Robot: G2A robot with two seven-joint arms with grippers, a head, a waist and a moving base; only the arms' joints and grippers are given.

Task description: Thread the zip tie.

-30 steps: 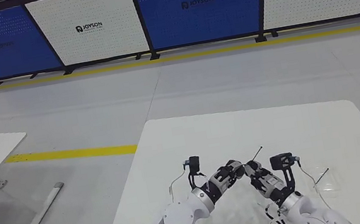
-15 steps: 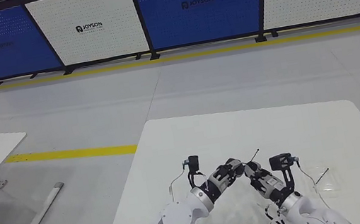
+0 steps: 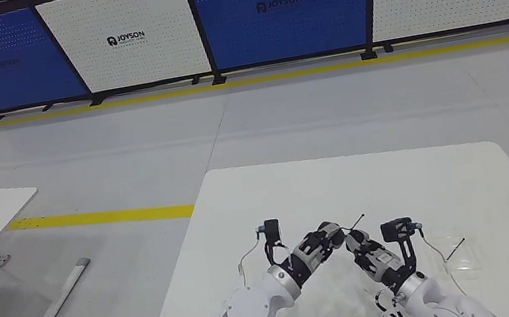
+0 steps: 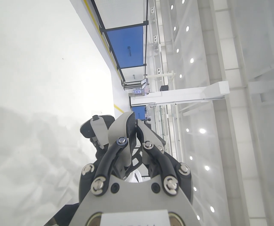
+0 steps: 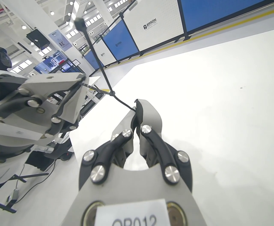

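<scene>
Above the near edge of the white table [image 3: 419, 171], the left hand [image 4: 136, 121] and the right hand [image 5: 135, 110] were each clamped on a separate thin black plastic zip tie [image 5: 111, 93], the left one threaded through the head of the right one.

Both arms are bent low in the bottom centre of the top view, forearms angled inward so the wrists converge. The left gripper [image 3: 325, 240] comes in from the lower left and the right gripper [image 3: 355, 242] from the lower right, their tips just beside each other above the table. The left one's fingers [image 4: 128, 125] are pressed together, and so are the right one's fingers [image 5: 149, 112]. Each pinches a strand of its own thin black zip tie [image 5: 111, 93].
</scene>
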